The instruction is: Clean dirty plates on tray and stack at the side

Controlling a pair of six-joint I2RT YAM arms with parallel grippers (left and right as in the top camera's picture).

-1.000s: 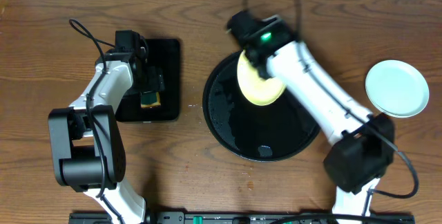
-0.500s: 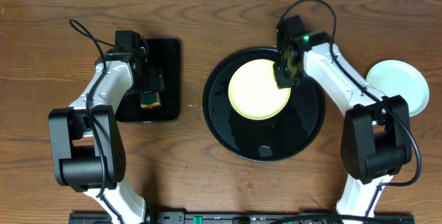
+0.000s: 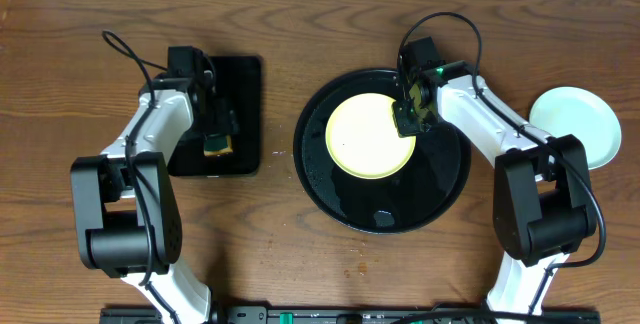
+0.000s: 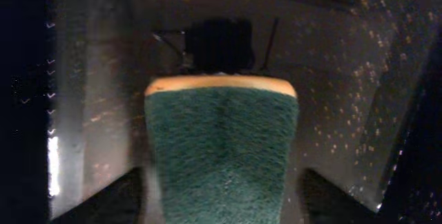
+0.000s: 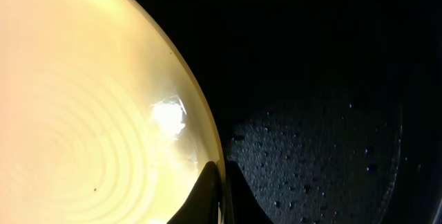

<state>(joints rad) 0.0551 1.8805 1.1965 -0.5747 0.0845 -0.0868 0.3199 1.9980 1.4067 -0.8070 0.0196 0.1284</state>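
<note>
1. At the far left, the left claw hangs over a small rectangular black tray on the wooden table.
2. In the left wrist view a sponge, rough green on top with a yellow layer beneath, sits between the two fingers. They stand on either side of it, very close. I cannot tell whether they press on it or only flank it.
3. Near the middle sits the big round black tray. The right wrist view shows small water drops on its glossy floor.
4. The yellow plate is inside this tray, towards its upper left part, and its rim stays within the tray's rim. It carries a tiny brown speck.
5. The right claw is at the plate's right edge. In its own camera the fingers are pinched together on the thin rim of the plate.
6. At the far right, a pale green plate rests on the table, well apart from the round tray, with the right arm's elbow passing beside it.
</note>
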